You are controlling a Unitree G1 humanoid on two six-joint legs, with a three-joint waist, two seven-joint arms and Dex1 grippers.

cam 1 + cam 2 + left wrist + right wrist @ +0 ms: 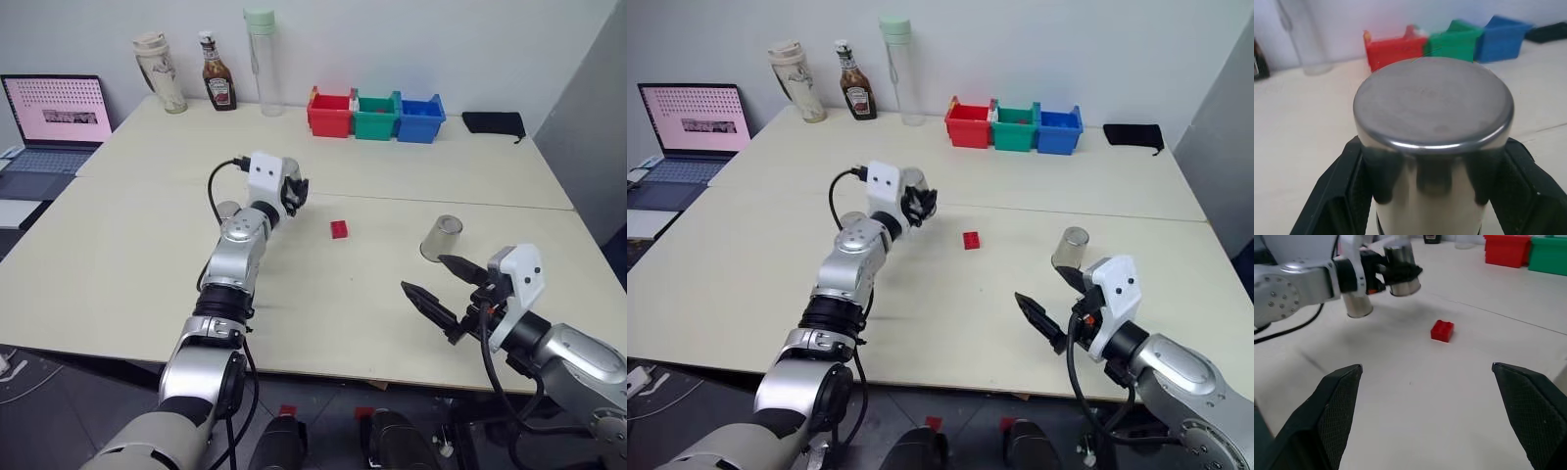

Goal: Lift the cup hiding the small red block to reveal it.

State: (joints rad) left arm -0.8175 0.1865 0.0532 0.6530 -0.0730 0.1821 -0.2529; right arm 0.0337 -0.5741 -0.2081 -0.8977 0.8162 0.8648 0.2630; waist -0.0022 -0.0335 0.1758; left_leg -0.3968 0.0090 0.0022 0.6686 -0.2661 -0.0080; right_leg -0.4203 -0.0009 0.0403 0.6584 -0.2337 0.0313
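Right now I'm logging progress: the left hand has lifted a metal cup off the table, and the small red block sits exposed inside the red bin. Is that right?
Not quite. The left hand does hold a metal cup off the table, but the small red block lies bare on the tabletop, not inside the red bin at the far edge. The right wrist view shows it.

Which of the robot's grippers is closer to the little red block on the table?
Left. The left gripper, clamping a lifted metal cup, hangs just beside the red block; the open right gripper waits farther away.
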